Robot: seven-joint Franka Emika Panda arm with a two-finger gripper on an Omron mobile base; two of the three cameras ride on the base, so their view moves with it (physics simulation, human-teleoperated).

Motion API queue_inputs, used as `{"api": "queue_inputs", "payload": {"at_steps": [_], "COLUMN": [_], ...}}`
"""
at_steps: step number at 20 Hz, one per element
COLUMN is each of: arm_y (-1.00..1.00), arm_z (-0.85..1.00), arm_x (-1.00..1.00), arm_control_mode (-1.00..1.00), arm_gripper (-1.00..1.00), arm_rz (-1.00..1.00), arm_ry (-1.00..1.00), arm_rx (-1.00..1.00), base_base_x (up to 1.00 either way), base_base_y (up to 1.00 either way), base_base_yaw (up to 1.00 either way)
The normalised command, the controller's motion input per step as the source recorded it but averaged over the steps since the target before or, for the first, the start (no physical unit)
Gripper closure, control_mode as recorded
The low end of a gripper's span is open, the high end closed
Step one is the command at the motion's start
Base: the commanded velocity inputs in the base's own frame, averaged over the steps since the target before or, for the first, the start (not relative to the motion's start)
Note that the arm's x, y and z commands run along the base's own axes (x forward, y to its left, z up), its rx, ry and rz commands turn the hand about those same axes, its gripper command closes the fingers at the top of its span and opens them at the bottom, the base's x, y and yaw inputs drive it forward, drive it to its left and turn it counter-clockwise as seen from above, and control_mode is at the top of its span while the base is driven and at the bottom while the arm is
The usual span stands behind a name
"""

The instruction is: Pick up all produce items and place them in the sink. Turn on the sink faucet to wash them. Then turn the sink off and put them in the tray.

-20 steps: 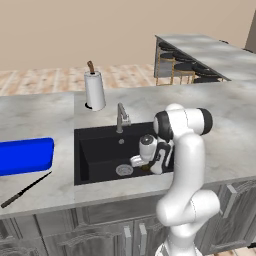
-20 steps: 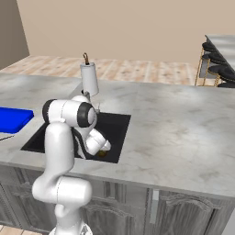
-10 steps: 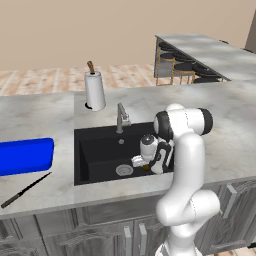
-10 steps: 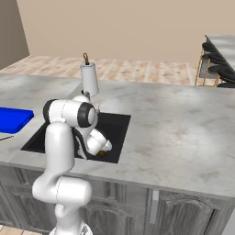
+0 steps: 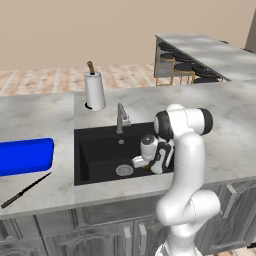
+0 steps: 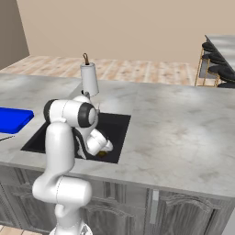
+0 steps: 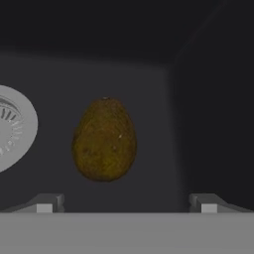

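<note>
The produce item [image 7: 104, 140], a small brownish-yellow oval, lies on the floor of the black sink [image 5: 97, 147] to the right of the round silver drain [image 7: 12, 128]. My gripper [image 7: 126, 206] hangs low inside the basin with its jaws open, and the item sits ahead between the two fingertips [image 7: 44, 204], untouched. From the right base view the gripper [image 6: 102, 149] is close over a brown spot of the item [image 6: 103, 154]. The grey sink faucet [image 5: 121, 117] stands at the basin's back edge. The blue tray [image 5: 25, 156] rests on the counter to the left.
A white paper-towel roll [image 5: 94, 91] stands behind the faucet. A dark knife [image 5: 25, 190] lies on the counter in front of the tray. The sink's right wall [image 7: 213, 124] is close beside the item. Bar stools [image 5: 182, 70] stand at a far counter.
The hand has barely shifted inside the sink. The jaws stay open and the item has not moved.
</note>
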Motion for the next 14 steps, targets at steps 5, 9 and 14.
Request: {"api": "queue_inputs", "payload": {"at_steps": [5, 9, 14], "arm_y": [0.00, 0.00, 0.06], "arm_z": [0.13, 0.07, 0.01], "arm_x": [0.27, 0.29, 0.32], "arm_control_mode": [-1.00, -1.00, -1.00], "arm_gripper": [-1.00, -1.00, -1.00], "arm_rz": [0.00, 0.00, 0.00], "arm_ry": [0.27, 0.25, 0.17], "arm_rx": [0.02, 0.01, 0.02], "base_base_x": [0.00, 0.00, 0.00], "base_base_y": [0.00, 0.00, 0.00], "base_base_yaw": [0.00, 0.00, 0.00]}}
